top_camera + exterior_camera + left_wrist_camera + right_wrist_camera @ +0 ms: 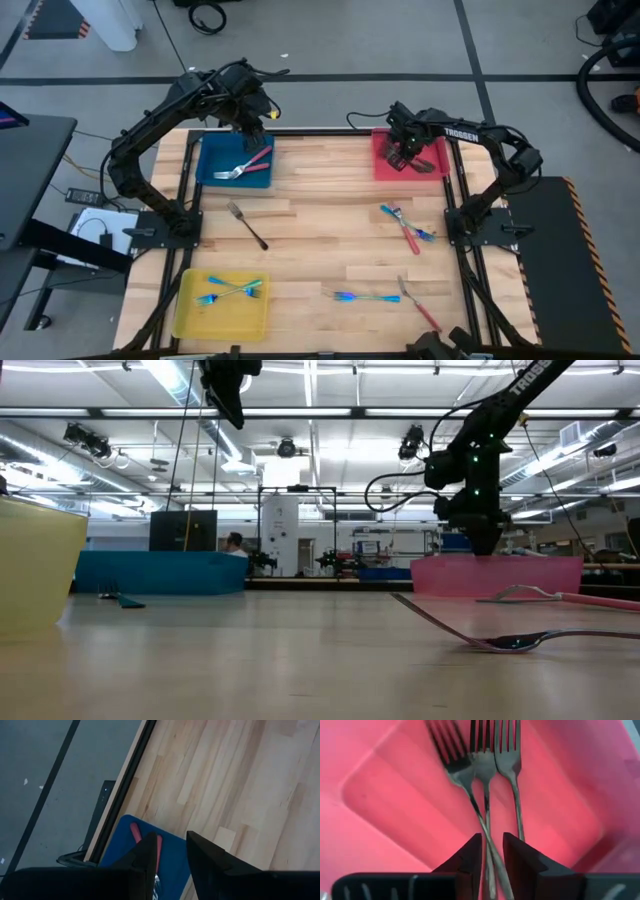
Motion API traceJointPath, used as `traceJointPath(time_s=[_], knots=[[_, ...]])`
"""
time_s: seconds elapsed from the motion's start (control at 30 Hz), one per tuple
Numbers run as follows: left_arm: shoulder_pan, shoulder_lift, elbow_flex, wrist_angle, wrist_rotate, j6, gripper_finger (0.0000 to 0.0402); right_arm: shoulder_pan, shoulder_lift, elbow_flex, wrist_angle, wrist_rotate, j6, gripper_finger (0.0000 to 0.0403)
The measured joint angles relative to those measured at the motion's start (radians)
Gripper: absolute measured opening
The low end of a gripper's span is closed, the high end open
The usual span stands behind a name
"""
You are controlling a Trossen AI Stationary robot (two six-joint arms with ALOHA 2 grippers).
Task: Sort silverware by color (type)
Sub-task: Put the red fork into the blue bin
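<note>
- Three trays are counted in all: a blue tray (212,163), a yellow tray (187,318) straight below it in the high view, and a red tray (381,166) far off to its right at the same table edge.
- Two red-handled pieces (257,160) are seen lying inside the blue tray, close together, heads toward its lower left corner.
- The left gripper (254,128) is held up over the blue tray's upper right corner, the arm arched high and bent in from the left side. Its claw is kept at a narrow gap, and nothing is pinched in it, going by the left wrist view (170,840).
- Two blue-cyan utensils (229,293) are crossed inside the yellow tray.
- One dark grey fork (247,225) is left loose on the wood just below the blue tray.
- Two more blue-cyan pieces are out on the table, both well right of the blue tray: one (365,296) low, one (398,215) higher, touching a red-handled utensil (410,238). A second red-handled one (421,309) is lying by the low blue one.
- Three dark forks (485,765) are lined up in the red tray.
- The right gripper (403,152) is dipped down into that red tray, elbow folded back. The claw (492,837) is only slightly parted, fork handles are seen running under the gap, and contact can't be made out.
</note>
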Motion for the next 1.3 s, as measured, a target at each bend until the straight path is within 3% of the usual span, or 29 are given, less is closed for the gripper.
traceJointPath(time_s=[0.3,0.5,0.6,0.8,1.1,1.3], knots=[[0.000,0.000,0.000,0.000,0.000,0.000,0.0105,0.062,0.000,0.126,-0.257,-0.036,0.137,0.0091],[0.000,0.000,0.000,0.000,0.000,-0.001,0.0105,0.150,-0.011,0.179,-0.372,-0.193,0.220,0.0092],[0.000,0.000,0.000,0.000,0.000,-0.001,0.0105,0.216,-0.041,0.154,-0.403,-0.243,0.280,0.0092],[0.000,0.000,0.000,0.000,0.000,-0.001,0.0105,0.386,-0.120,0.049,-0.393,-0.228,0.434,0.0090],[0.000,0.000,0.000,0.000,0.000,-0.001,0.0105,0.566,-0.195,-0.133,-0.189,-0.182,0.692,0.0090],[0.000,0.000,0.000,0.000,0.000,0.002,0.0105,0.642,-0.196,-0.226,-0.142,-0.182,0.798,0.0090]])
